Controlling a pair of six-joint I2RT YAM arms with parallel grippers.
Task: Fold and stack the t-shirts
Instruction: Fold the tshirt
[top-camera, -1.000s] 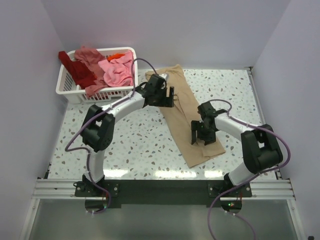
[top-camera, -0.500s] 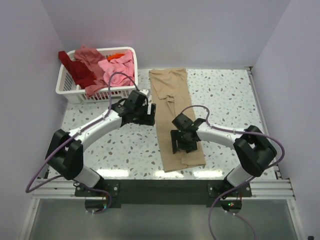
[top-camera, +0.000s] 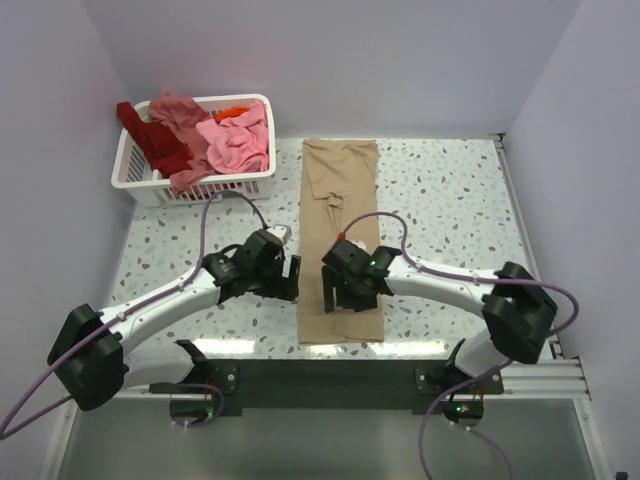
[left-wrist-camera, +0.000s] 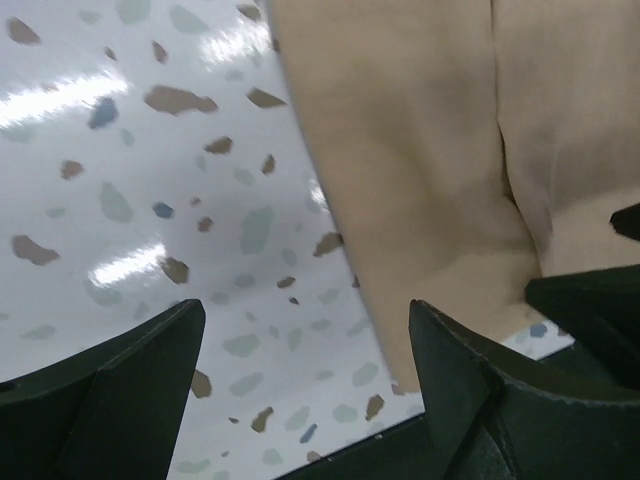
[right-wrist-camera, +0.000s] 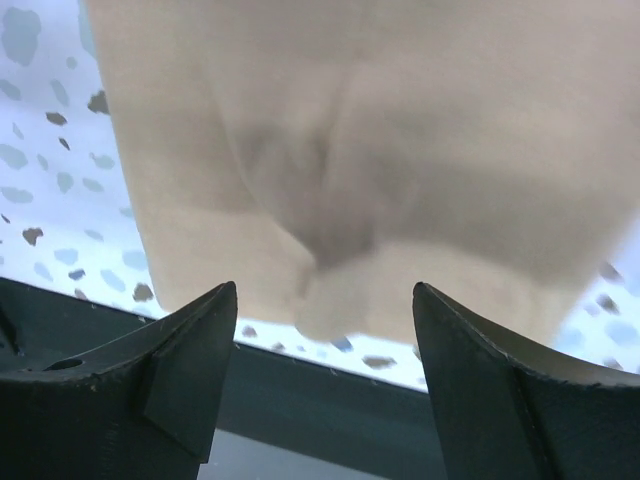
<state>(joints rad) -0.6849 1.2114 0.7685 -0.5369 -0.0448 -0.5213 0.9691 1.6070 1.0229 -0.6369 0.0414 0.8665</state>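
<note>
Tan t-shirt (top-camera: 341, 190) ends near table (top-camera: 450, 200) front edge, w/ tabletop showing L+R.

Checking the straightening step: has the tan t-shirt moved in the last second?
Yes. The tan t-shirt has swung straight: its near end slid left, and its far end shifted slightly right, away from the white basket, which stayed put.
</note>
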